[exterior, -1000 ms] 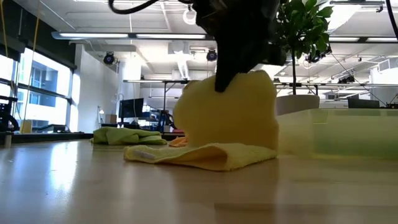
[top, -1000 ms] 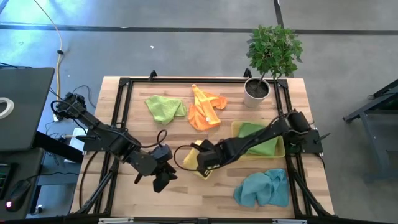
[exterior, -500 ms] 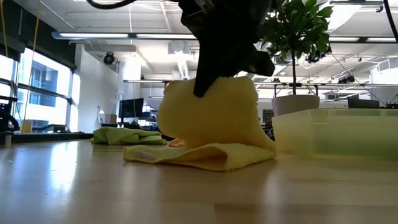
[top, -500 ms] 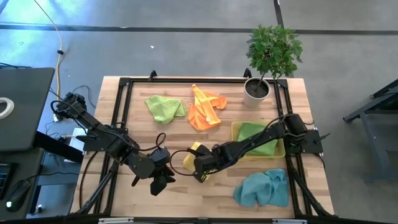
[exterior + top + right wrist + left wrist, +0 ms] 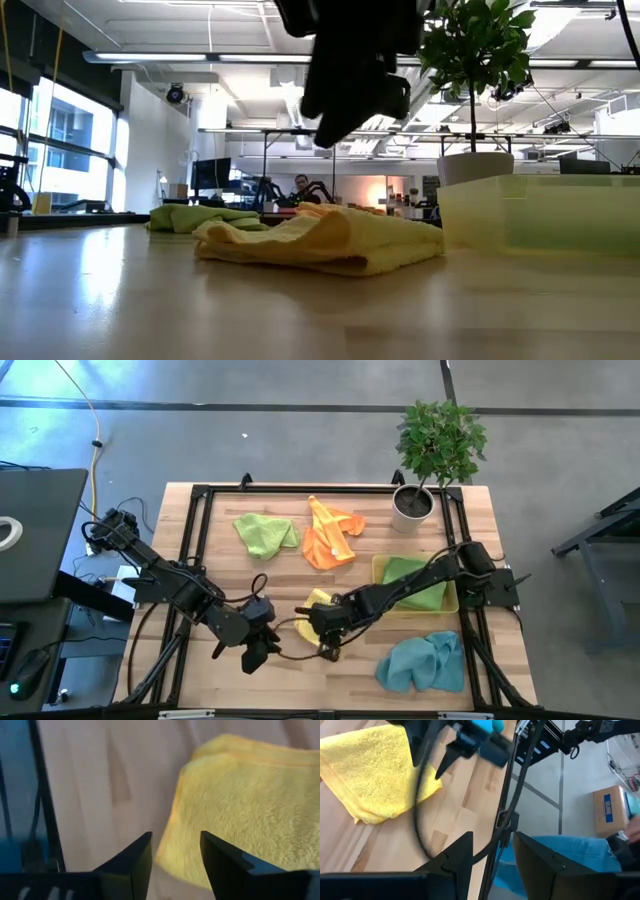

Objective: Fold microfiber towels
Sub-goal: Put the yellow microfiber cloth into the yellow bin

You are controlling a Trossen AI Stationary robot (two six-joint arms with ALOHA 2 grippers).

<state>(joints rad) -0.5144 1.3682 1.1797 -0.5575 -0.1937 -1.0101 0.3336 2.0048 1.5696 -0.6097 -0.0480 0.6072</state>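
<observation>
A yellow towel (image 5: pixel 320 238) lies in a low folded heap on the wooden table (image 5: pixel 200 560), near its middle front, also seen as a yellow towel (image 5: pixel 245 800) in the right wrist view. My right gripper (image 5: pixel 175 850) hangs open just above the towel's edge, clear of it in the low view, where the right gripper (image 5: pixel 340 120) shows dark overhead. In the high view my right arm hides most of the yellow towel (image 5: pixel 316 600). My left gripper (image 5: pixel 255 652) waits open to the left of the towel, holding nothing.
A lime green towel (image 5: pixel 265 532) and an orange towel (image 5: pixel 330 535) lie crumpled at the back. A clear bin (image 5: pixel 452 600) holding a green towel (image 5: pixel 415 582) stands right of the yellow one. A teal towel (image 5: pixel 425 663) lies front right. A potted plant (image 5: pixel 412 505) stands back right.
My right gripper has carried the yellow towel's raised part toward the table's front, rolled its wrist and opened, letting go. That part has fallen over the part that stayed on the table, so the towel now lies flat and doubled.
</observation>
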